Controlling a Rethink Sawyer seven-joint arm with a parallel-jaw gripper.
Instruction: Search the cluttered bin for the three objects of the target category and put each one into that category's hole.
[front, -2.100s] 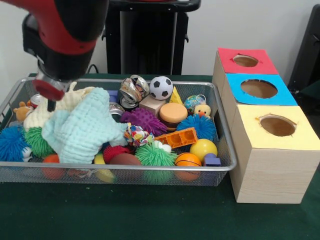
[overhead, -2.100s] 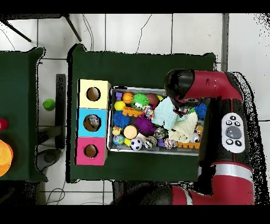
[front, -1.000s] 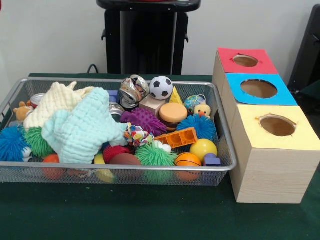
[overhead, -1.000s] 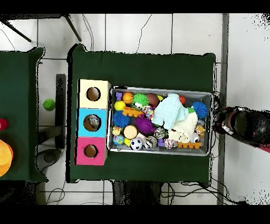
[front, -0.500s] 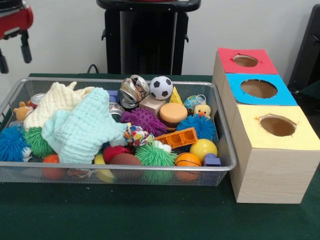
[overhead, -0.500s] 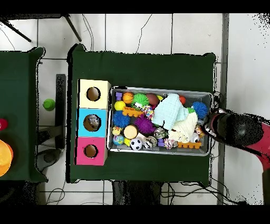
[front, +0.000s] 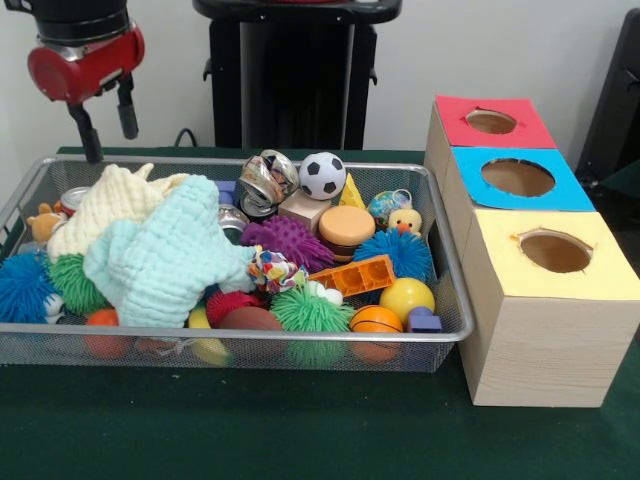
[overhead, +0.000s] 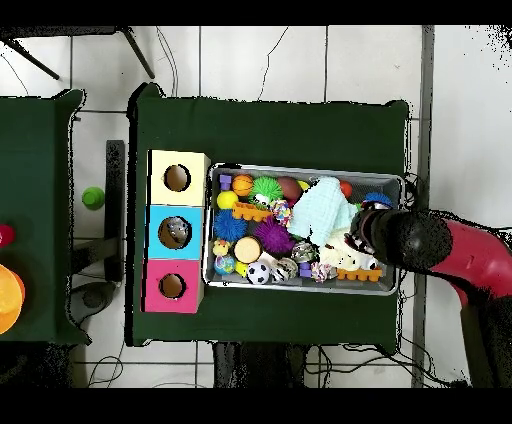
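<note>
The green-covered counter (front: 300, 430) carries a wire mesh bin (front: 240, 345) whose long axis runs side to side in the front view, parallel to the counter's near edge. Just beside its right end stands a wooden box (front: 545, 320) with three holes in a row running away from the camera: yellow (front: 555, 252) nearest, then blue (front: 517, 177), then red (front: 491, 122).

Above the bin's left far corner hangs the red and black arm, its end effector (front: 104, 125) empty, the two dark fingers (front: 127, 112) pointing down and standing apart, clear of the clutter below.

In the bin, a pale green knitted cloth (front: 165, 255) lies over the left half, with a cream cloth (front: 105, 205) behind it. Smaller things crowd the right half: a purple spiky ball (front: 285, 240), a blue spiky ball (front: 395, 250), a soccer ball (front: 322, 175), an orange brick (front: 352, 276) lying slantwise, and a yellow ball (front: 406, 296).
</note>
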